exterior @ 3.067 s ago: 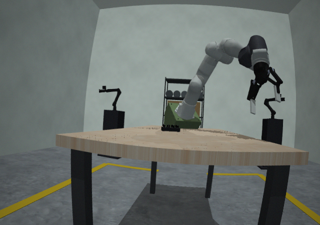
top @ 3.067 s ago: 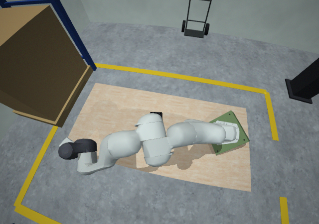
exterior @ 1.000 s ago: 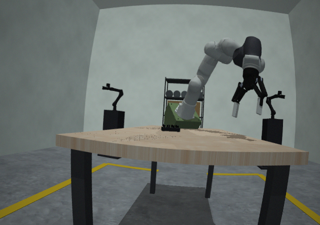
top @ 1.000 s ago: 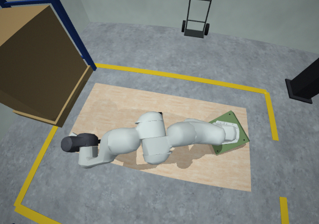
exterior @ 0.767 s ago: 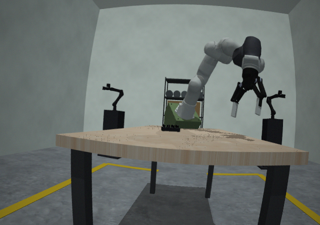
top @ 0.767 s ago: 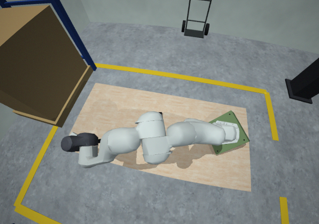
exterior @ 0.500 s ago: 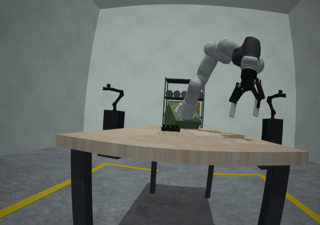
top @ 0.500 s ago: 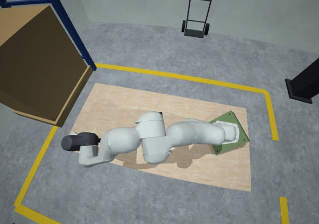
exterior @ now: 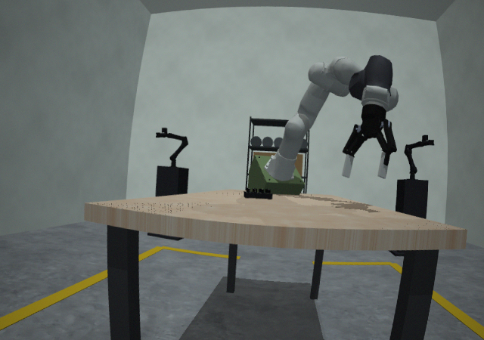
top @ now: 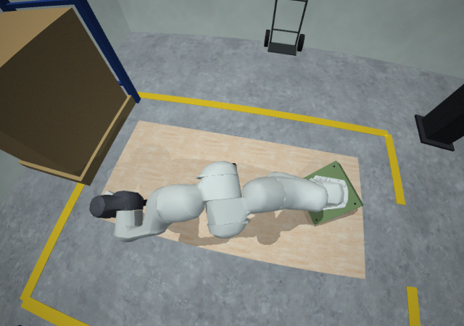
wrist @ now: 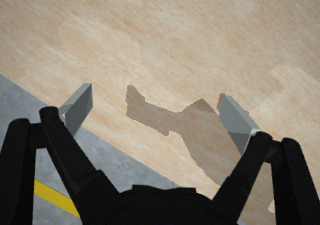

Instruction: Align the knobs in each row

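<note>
Exterior view alone shows the knob box, a low dark block on the bench just before the arm's green base; likely rigid and steady on its feet, its small knobs best pinched across their sides. Far off, the gripper hangs high by the bench's edge, fingers wide and empty. Top view hides the box under the arm; wrist view shows only bench and floor.

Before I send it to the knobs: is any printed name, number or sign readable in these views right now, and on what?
None readable.
Small black knob box on the light wooden table: seen only far off and edge-on, its printed names too small to read.
Open black gripper, green wedge-shaped base mount, brown cardboard box: no text shows.
</note>
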Motion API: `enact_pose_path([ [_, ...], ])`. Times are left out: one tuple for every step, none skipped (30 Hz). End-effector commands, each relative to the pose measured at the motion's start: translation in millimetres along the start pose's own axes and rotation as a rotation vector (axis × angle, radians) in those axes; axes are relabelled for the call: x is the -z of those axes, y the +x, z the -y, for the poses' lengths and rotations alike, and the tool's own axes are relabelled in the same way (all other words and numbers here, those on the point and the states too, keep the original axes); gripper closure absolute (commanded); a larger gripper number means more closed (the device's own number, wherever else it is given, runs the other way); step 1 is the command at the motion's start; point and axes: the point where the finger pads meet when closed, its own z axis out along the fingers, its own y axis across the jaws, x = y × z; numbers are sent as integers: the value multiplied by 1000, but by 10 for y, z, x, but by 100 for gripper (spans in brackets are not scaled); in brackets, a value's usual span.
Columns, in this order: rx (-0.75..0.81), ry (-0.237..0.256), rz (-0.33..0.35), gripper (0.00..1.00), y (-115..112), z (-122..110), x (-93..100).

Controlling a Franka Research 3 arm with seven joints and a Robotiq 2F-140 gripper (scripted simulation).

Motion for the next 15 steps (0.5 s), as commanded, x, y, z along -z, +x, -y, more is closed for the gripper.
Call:
enact_pose_path([
  [30,-45,12,0,45,-168,-47],
  [38,-61,15,0,63,-228,-63],
  [38,-61,15,0,63,-228,-63],
  [38,-61,15,0,63,-228,-63],
  [38,-61,15,0,63,-228,-63],
  [38,-61,15,0,63,-228,-63],
  [38,-61,15,0,63,-228,-63],
  [38,-61,15,0,63,-228,-63],
  [38,-61,15,0,63,-228,-63],
  [38,-61,15,0,63,-228,-63],
  [38,-61,15,0,63,-228,-63],
  [38,-61,15,0,63,-228,-63],
  [38,-61,15,0,63,-228,-63],
  [38,-61,15,0,63,-228,-63],
  [38,-61,15,0,63,-228,-63],
])
